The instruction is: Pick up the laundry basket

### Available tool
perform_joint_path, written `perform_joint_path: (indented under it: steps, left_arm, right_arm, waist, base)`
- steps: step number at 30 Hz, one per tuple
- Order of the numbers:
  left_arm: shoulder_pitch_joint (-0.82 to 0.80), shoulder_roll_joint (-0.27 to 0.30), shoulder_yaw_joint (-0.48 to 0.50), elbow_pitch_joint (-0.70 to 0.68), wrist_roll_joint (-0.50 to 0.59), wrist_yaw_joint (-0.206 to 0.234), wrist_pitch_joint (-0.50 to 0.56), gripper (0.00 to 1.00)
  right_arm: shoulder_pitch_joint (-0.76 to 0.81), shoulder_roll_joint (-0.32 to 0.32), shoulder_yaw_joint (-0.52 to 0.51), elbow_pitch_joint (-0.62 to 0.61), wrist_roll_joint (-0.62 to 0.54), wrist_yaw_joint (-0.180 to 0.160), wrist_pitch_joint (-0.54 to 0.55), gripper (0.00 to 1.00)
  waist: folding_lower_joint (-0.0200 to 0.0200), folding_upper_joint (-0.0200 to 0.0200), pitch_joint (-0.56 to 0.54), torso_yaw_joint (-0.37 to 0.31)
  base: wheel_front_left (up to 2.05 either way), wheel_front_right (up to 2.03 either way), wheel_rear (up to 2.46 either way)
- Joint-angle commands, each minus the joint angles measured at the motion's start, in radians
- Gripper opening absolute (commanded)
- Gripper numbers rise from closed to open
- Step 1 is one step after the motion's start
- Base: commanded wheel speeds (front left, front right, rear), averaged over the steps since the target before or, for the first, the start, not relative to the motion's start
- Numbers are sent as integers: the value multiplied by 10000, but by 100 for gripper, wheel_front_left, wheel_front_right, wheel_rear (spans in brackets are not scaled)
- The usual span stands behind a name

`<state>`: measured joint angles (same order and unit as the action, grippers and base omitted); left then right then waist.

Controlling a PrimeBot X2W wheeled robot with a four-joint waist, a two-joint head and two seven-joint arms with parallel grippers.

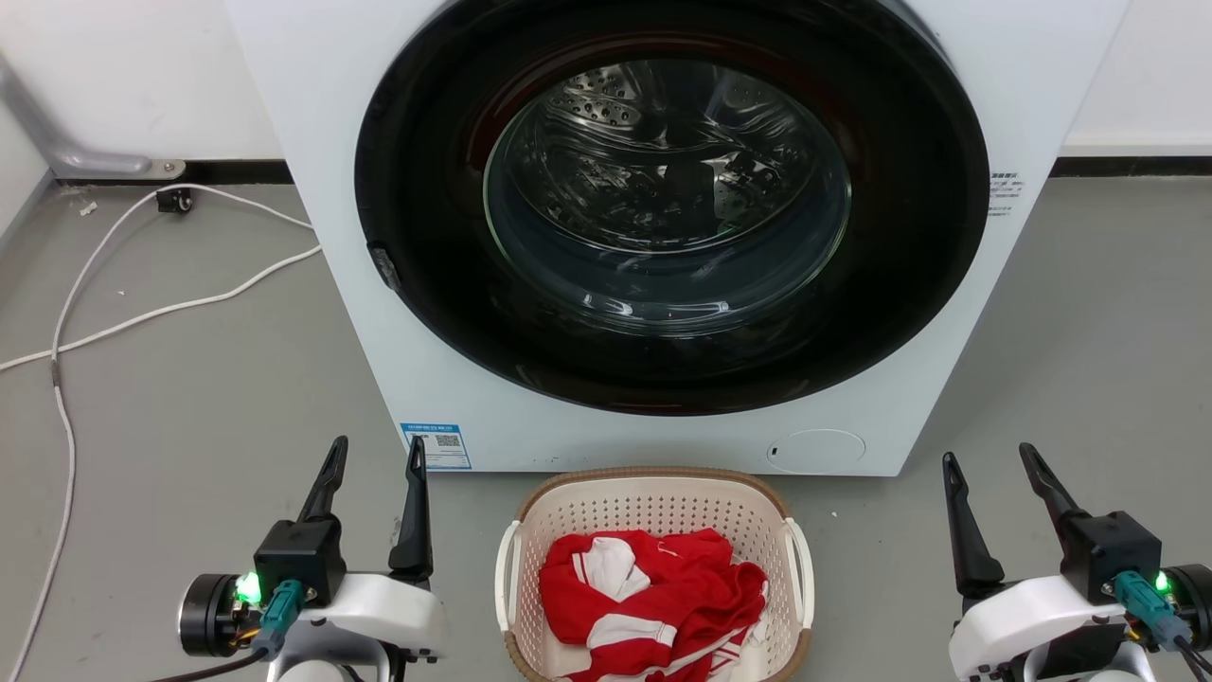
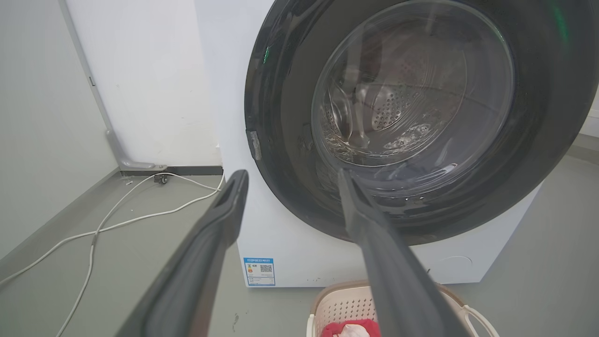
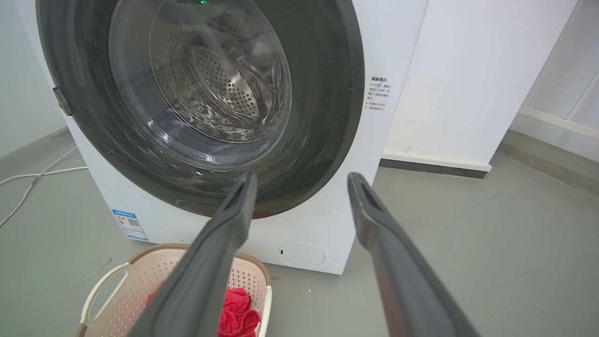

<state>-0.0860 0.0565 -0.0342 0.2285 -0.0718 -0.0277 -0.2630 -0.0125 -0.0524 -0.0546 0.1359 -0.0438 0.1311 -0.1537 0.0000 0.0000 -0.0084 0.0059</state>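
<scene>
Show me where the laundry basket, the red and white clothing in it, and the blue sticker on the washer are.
laundry basket (image 1: 653,507), head view, on its perforated back wall.
red and white clothing (image 1: 705,578), head view, on a red fold.
blue sticker (image 1: 436,445), head view, on its middle, beside the QR code.

Laundry basket (image 1: 653,507) before washer (image 1: 312,142), between tools.

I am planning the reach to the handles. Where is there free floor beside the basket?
Bare floor lies on both sides of the laundry basket: between it and the left gripper, and between it and the right gripper. Behind it is tight: the washer stands close.
</scene>
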Motion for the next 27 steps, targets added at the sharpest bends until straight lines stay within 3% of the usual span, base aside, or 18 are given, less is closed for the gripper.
perform_joint_path:
  steps: [1,15,22,23,27]
  left_arm:
    - [70,-7,16,24,42,-40,-26,100]
    - [-769,-25,67,673,-141,-225,-24,100]
    - [-1836,111,124,1967,-463,-516,-24,100]
    - [-2400,211,96,2760,-710,-691,83,100]
    - [-3320,339,-7,3801,-1060,-860,356,100]
  right_arm:
    - [-63,40,-16,48,24,-7,-42,100]
    - [-698,39,-198,526,166,-7,396,100]
    - [-1539,34,-123,1218,381,-7,898,100]
    - [-2004,34,-70,1653,392,-7,1231,100]
    - [-2719,34,-9,2261,388,-7,1592,100]
  waist:
    - [0,0,4,-11]
    - [0,0,739,-52]
    - [0,0,1573,-143]
    - [0,0,1986,-173]
    - [0,0,2574,-175]
  base:
    - [0,0,0]
    - [0,0,0]
    - [0,0,0]
    - [0,0,0]
    - [0,0,0]
